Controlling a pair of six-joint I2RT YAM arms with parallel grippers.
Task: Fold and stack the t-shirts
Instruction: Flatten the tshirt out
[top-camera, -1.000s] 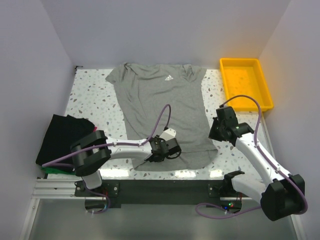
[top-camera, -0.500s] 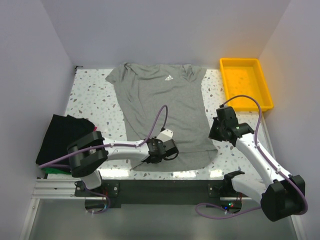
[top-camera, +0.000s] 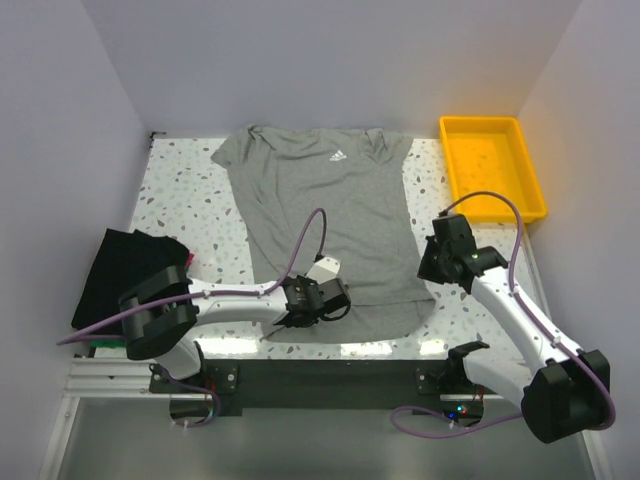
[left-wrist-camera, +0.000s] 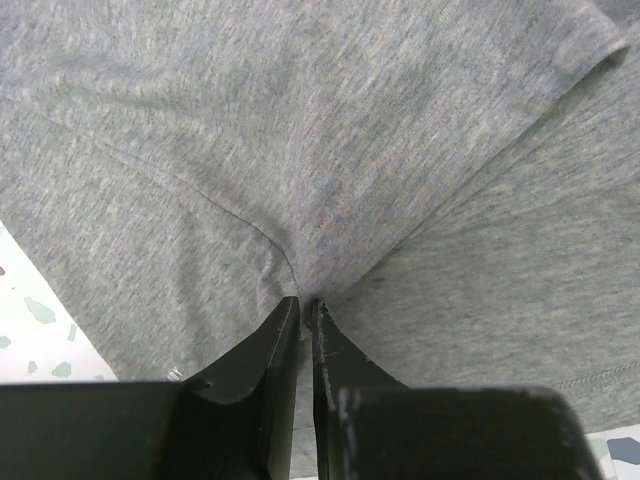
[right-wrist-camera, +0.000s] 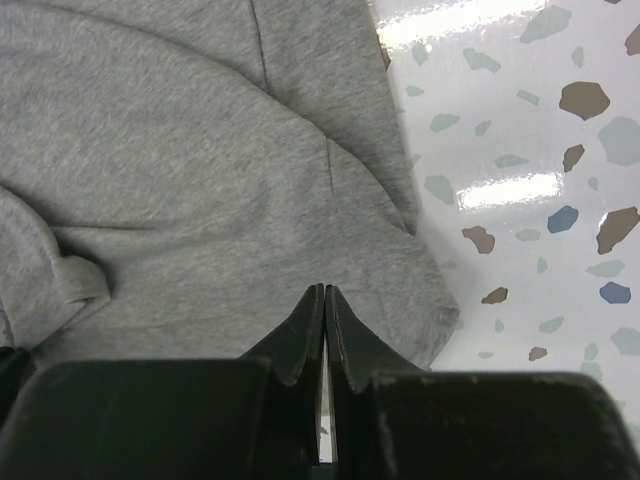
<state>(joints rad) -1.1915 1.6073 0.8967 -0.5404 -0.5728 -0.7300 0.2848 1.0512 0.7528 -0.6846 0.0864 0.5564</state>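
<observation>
From above, the grey t-shirt (top-camera: 320, 200) lies spread flat on the speckled desk (top-camera: 180, 190). Its collar points to 12 o'clock, its white chest logo faces up and its hem is at 6 o'clock. The left tool (top-camera: 297, 318) sits on the hem toward 7 o'clock of the shirt. The right tool (top-camera: 428, 268) is at the shirt's 4 o'clock edge, just above the hem corner. A black t-shirt (top-camera: 125, 270) lies folded at 8 o'clock of the desk, with a sliver of a green t-shirt (top-camera: 100, 341) showing beneath its near edge. A yellow tray (top-camera: 480, 122) stands at 2 o'clock, apart from the grey shirt.

In the left wrist view, the left tool (left-wrist-camera: 303, 303) has its jaws drawn nearly together, clamped on a pinch of the grey t-shirt (left-wrist-camera: 300, 130). Creases fan out from the tips toward 10, 12 and 2 o'clock. Bare desk (left-wrist-camera: 40, 330) shows at 8 o'clock, and the stitched hem runs along 4 o'clock.

In the right wrist view, the right tool (right-wrist-camera: 323, 292) has its jaws together, tips over the grey t-shirt (right-wrist-camera: 180, 180) near its edge. I cannot tell whether any cloth is caught between them. Glossy desk (right-wrist-camera: 520, 150) fills the side from 1 to 4 o'clock.
</observation>
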